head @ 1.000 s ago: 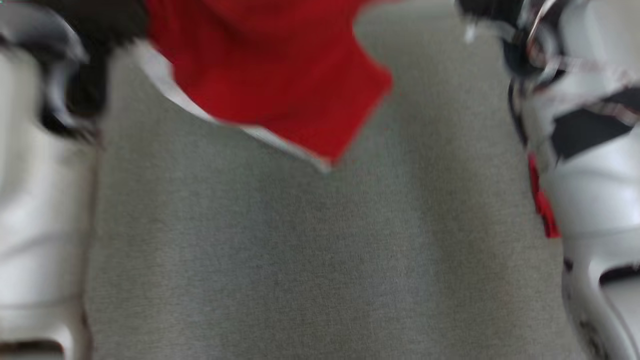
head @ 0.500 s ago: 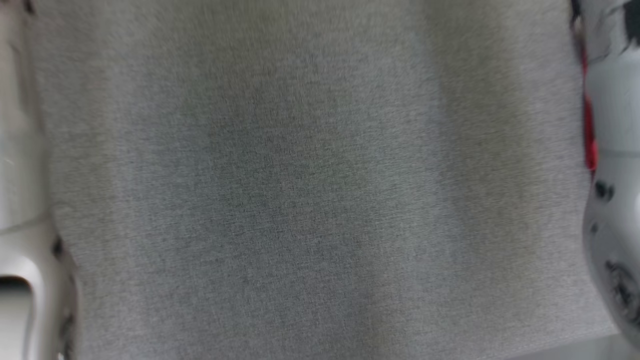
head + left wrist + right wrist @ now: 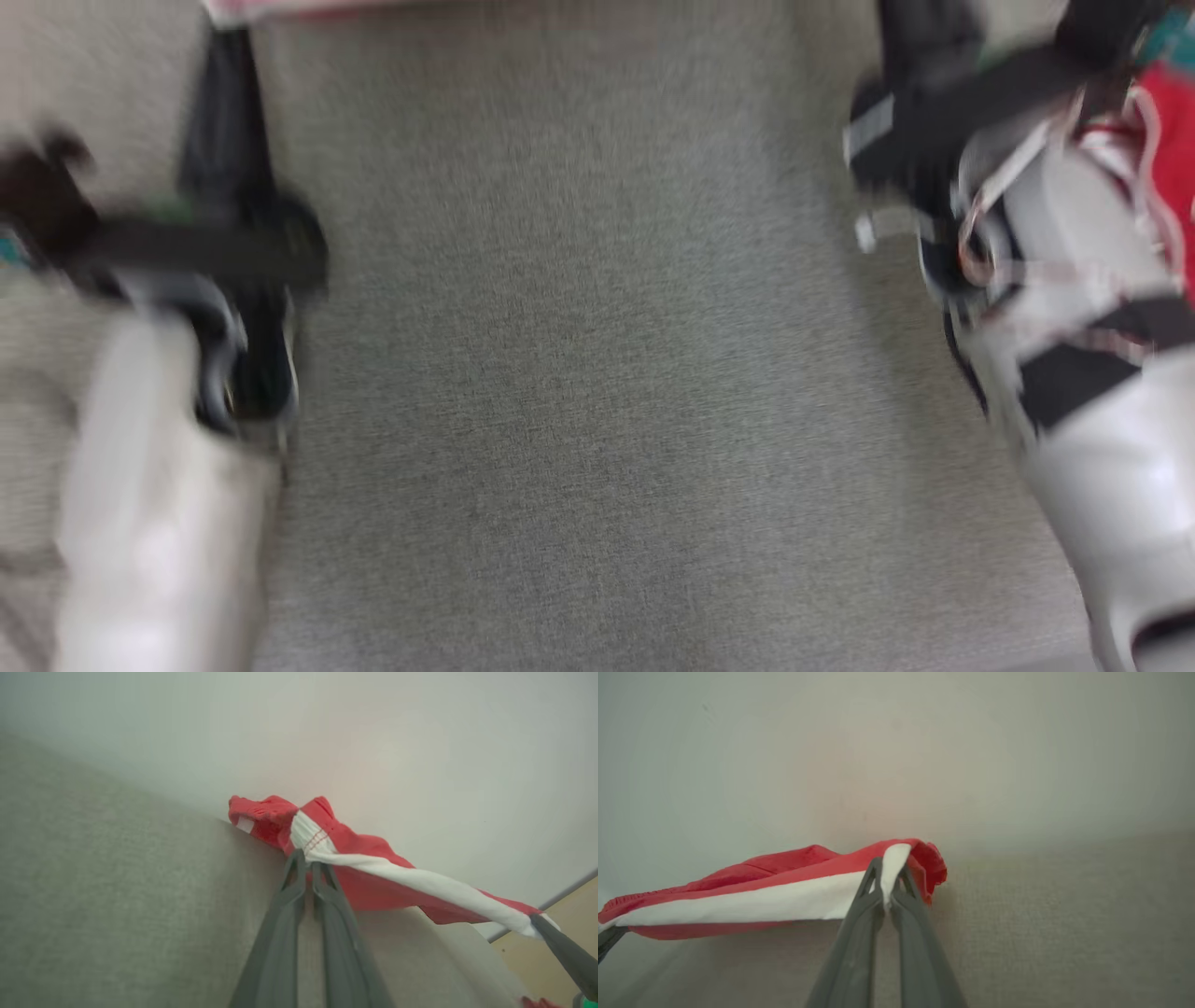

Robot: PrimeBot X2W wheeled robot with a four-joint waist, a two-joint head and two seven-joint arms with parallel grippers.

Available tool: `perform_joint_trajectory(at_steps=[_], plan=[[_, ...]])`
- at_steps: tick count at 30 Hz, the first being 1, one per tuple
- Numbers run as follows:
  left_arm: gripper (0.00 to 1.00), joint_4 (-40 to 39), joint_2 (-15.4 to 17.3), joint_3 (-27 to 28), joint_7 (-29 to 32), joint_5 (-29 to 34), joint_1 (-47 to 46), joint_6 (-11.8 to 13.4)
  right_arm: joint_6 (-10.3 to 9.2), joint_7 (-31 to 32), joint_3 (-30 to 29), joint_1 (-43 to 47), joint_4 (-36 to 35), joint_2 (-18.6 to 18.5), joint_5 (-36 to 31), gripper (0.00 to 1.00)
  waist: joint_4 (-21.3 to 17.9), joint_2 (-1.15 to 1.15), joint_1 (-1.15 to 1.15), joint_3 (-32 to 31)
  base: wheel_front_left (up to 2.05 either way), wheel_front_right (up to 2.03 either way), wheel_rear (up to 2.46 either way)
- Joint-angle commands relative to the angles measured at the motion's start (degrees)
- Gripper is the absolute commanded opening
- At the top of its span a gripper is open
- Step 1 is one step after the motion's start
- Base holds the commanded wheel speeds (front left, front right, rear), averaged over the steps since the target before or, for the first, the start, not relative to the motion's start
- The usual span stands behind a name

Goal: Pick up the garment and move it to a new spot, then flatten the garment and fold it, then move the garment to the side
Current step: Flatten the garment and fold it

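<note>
**Grip state, both arms**

1. My L gripper (image 3: 306, 858) was clenched. Its tips pinched one end of the white band (image 3: 420, 877) on the red garment (image 3: 364, 891), next to a row of red stitching.
2. My R gripper (image 3: 888, 877) was also clenched, with the other end of the same band nipped between its tips. A small fold of red cloth bunched up just past them.
3. In the L wrist view, one R finger (image 3: 565, 956) entered at the lower right corner and met the band's far end.

**Garment position**

- The garment was strung between the two grippers, with the band pulled into a near-straight line and the red cloth sagging below it.
- It sat at the far edge of the grey fabric surface (image 3: 597, 373), close to the pale wall (image 3: 373, 742) behind.
- I could not tell whether the lower hem touched the surface.

**Head view**

- This view was motion-blurred.
- My pale L forearm (image 3: 159, 504) was at the left and my R forearm (image 3: 1120, 485) at the right, with the grey fabric surface between them.
</note>
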Motion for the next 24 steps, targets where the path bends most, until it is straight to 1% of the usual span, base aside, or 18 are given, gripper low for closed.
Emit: perform_joint_trajectory(at_steps=[1, 3, 7, 11, 14, 15, 18, 19, 21, 24], plan=[[0.0, 1.3, -0.6, -0.2, 0.2, -1.4, 6.1, 0.1, 0.01, 1.9, 0.5, 3.8, -1.2, -1.6, 0.7, 0.0, 0.0, 0.0, 0.02, -9.8, 0.0, 0.0, 0.0], [0.0, 0.7, -0.3, -1.3, 0.4, -0.6, 10.6, 0.1, 0.01, 6.0, 0.8, 8.9, -3.5, -3.2, 1.3, 0.0, -0.2, 0.0, 0.02, -12.5, 0.0, 0.0, 0.0], [0.0, -0.1, -0.8, -2.7, 1.7, -1.0, 18.7, 0.9, 0.01, 14.6, -0.2, 19.3, -7.8, -5.7, -1.0, 0.0, -0.6, 0.0, 0.02, -17.9, 0.0, 0.0, 0.0], [0.0, -1.9, -0.5, -4.3, 3.0, 0.1, 25.0, 2.1, 0.0, 23.9, -3.7, 30.0, -14.0, -6.2, -3.1, 0.0, -0.3, 0.0, 0.02, -22.2, 0.0, 0.0, 0.0], [0.0, -3.1, 0.2, -4.9, 3.7, 0.8, 29.7, 3.3, 0.0, 30.4, -8.2, 37.9, -19.7, -5.4, -4.8, 0.0, 0.0, 0.0, 0.02, -25.0, 0.0, 0.0, 0.0], [0.0, -3.1, 0.2, -4.9, 3.7, 0.8, 29.7, 3.3, 0.0, 30.4, -8.2, 37.9, -19.7, -5.4, -4.8, 0.0, 0.0, 0.0, 0.02, -25.0, 0.0, 0.0, 0.0], [0.0, -4.1, 0.4, -6.0, 5.9, 0.7, 34.6, 4.3, -0.07, 36.7, -12.6, 46.0, -25.3, -4.2, -7.8, 0.0, 0.6, 0.0, 0.02, -27.3, 0.0, 0.0, 0.0], [0.0, -5.1, 0.9, -6.9, 7.8, 0.7, 37.6, 4.9, -0.07, 40.9, -15.6, 51.1, -29.0, -3.1, -10.0, 0.0, 1.0, 0.0, 0.02, -28.5, 0.0, 0.0, 0.0], [0.0, -6.0, 1.4, -7.8, 9.8, 0.7, 40.4, 5.5, -0.07, 44.9, -18.2, 55.8, -32.2, -1.6, -12.1, 0.0, 1.4, 0.0, 0.02, -29.4, 0.0, 0.0, 0.0], [0.0, -7.5, 2.5, -8.8, 12.2, 1.1, 44.3, 6.4, -0.07, 50.2, -21.5, 62.5, -36.4, 1.4, -13.2, 0.0, 2.1, 0.0, 0.02, -30.5, 0.0, 0.0, 0.0]])
